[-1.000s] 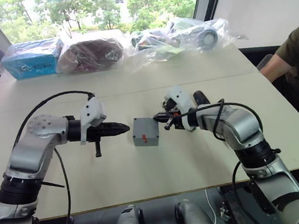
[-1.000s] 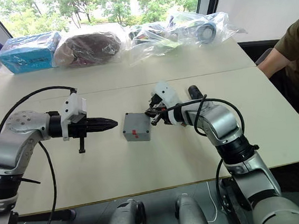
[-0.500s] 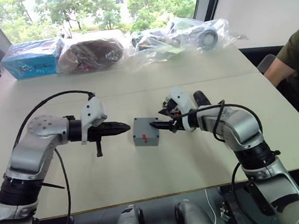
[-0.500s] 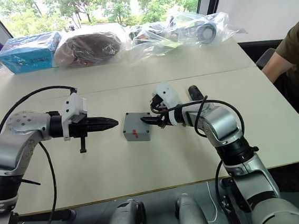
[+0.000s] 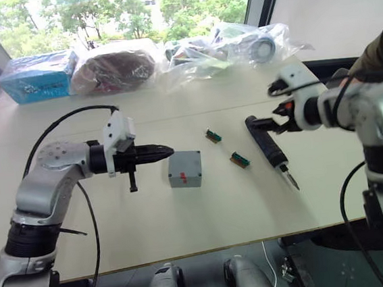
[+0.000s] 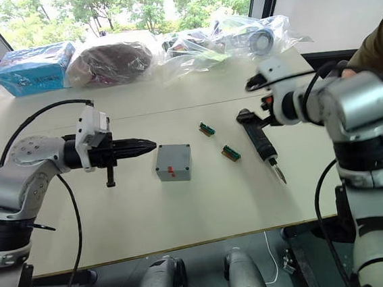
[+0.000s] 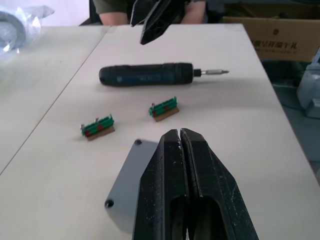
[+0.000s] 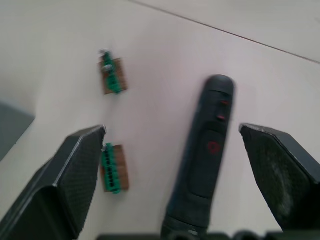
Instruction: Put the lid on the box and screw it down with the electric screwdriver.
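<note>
My left gripper (image 7: pixel 180 137) has its jaws pressed together, holding nothing, and it hangs just left of centre in the head view, tips aimed at the box (image 5: pixel 184 169) and just short of touching it. The box sits on the desk (image 5: pixel 185 219) right at the middle of the frame, grey, with a small red mark on the side facing me. A flat grey plate with corner screw holes covers its top as my left wrist sees it; I cannot tell whether that is the lid resting there.

My right gripper (image 8: pixel 182 165) is up at the right of the frame, jaws spread wide, gripping nothing. It hovers over the butt end of the screwdriver (image 5: pixel 271 151), with one finger (image 8: pixel 70 175) to either side of it and clear of the black barrel. The screwdriver lies flat on the desk right of centre, metal bit pointing toward the near edge.

Two small green connector blocks (image 5: pixel 240 159) lie between the box and the screwdriver, apart from both.

Along the top of the frame, clear plastic bags (image 5: pixel 226 45) hold parts I cannot make out, with a blue box (image 5: pixel 39 75) bagged at upper left.

A person's sleeve (image 5: pixel 380 47) shows at the right edge.
</note>
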`<action>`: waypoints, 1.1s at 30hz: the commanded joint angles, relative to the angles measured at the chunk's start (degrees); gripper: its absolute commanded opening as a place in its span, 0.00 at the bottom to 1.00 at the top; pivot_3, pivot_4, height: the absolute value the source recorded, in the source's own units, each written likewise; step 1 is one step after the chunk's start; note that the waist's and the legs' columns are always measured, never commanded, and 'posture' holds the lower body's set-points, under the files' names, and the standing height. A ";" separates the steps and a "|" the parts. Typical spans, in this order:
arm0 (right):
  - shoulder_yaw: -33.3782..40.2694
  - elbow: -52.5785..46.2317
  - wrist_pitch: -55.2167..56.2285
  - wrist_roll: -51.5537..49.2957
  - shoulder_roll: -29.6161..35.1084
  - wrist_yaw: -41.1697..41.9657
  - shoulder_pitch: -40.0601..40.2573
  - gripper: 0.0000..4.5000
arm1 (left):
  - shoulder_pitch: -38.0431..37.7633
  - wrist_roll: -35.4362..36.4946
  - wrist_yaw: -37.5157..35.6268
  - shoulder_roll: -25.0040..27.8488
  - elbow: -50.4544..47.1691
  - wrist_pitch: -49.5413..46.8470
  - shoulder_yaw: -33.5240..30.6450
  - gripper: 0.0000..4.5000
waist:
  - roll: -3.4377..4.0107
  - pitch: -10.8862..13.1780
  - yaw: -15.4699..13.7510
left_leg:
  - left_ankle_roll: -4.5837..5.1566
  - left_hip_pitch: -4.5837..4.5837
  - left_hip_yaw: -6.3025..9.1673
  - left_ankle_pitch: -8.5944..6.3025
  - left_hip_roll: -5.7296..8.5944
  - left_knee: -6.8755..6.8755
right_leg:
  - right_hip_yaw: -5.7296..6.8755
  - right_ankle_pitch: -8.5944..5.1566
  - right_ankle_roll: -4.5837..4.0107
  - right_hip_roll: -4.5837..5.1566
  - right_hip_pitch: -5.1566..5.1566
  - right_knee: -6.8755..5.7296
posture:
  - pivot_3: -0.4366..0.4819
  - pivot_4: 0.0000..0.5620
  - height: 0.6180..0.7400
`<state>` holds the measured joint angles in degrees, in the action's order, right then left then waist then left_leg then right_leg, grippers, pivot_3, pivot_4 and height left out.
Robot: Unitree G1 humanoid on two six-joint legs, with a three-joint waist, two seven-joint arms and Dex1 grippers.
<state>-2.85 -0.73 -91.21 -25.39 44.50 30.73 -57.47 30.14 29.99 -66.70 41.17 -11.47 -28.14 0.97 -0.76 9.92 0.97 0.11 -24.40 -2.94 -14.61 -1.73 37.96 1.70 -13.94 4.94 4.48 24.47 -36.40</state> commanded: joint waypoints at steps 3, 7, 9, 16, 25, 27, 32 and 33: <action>-14.05 8.12 -1.29 -3.85 6.74 3.05 -5.78 1.00 | 0.96 1.08 1.24 -2.19 -2.01 0.77 -0.22 0.00 | 0.01 0.01 -0.32 | 0.01 -0.04 -0.02 0.00 0.01 -0.04 | 0.03 -0.01 -0.01 0.00 0.00 0.02 | 0.48 0.27 1.00; -20.90 14.08 0.64 -1.56 5.73 6.16 -9.23 1.00 | -1.78 1.10 2.35 -3.19 -4.59 0.69 0.18 0.00 | 0.02 0.01 0.01 | 0.01 -0.05 -0.02 -0.01 0.03 0.01 | -0.07 0.00 0.00 0.09 0.02 0.07 | 0.48 0.27 1.00; -23.69 18.27 3.11 0.20 5.12 7.75 -10.22 1.00 | -2.64 0.20 3.50 -3.61 -5.04 1.30 0.34 0.00 | 0.02 0.01 -0.12 | 0.01 -0.05 -0.02 -0.01 0.03 0.02 | -0.08 0.00 0.01 0.08 0.03 0.06 | 0.48 0.27 1.00; -28.54 31.29 7.42 5.11 -0.19 11.67 -12.53 1.00 | -5.44 0.06 6.41 -4.16 -7.34 1.20 -0.41 0.00 | 0.02 0.01 -0.25 | 0.01 -0.06 -0.03 -0.01 0.03 0.03 | -0.06 0.01 0.02 0.06 0.02 0.04 | 0.48 0.27 1.00; -34.75 43.83 13.17 13.20 -6.36 17.19 -13.48 1.00 | -8.35 0.74 9.79 -4.62 -10.78 0.87 -1.29 0.00 | 0.02 0.00 -0.21 | 0.01 -0.04 -0.05 0.00 0.04 0.05 | -0.04 0.01 0.02 0.06 0.00 0.00 | 0.48 0.27 1.00; -35.35 46.42 13.92 14.58 -7.68 18.59 -14.04 0.94 | -8.68 1.66 10.82 -5.01 -11.30 0.43 -2.11 0.00 | 0.00 -0.02 -0.25 | 0.01 -0.03 -0.05 0.00 0.04 0.06 | -0.01 0.02 0.02 0.06 -0.03 -0.01 | 0.48 0.27 1.00; -35.49 51.89 17.40 18.96 -10.64 21.35 -15.58 0.57 | -8.81 2.89 11.88 -4.90 -11.77 0.06 -2.88 0.00 | -0.04 -0.06 -0.18 | 0.00 -0.01 -0.05 0.00 0.04 0.11 | -0.01 0.02 0.01 0.05 -0.07 -0.01 | 0.48 0.27 1.00; -35.37 52.70 18.24 19.82 -11.02 21.89 -15.85 0.51 | -8.77 2.90 12.06 -4.92 -11.81 0.05 -2.79 0.00 | -0.04 -0.06 -0.17 | 0.00 -0.01 -0.05 0.00 0.04 0.11 | -0.01 0.02 0.01 0.04 -0.07 -0.02 | 0.48 0.27 1.00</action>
<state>-37.90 50.36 -74.39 -6.78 34.49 51.52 -73.34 20.94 31.94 -54.94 35.94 -21.12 -28.38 -0.71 -0.80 9.85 0.81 0.12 -24.41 -2.99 -14.61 -1.69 38.07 1.69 -13.92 4.95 4.51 24.40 -36.42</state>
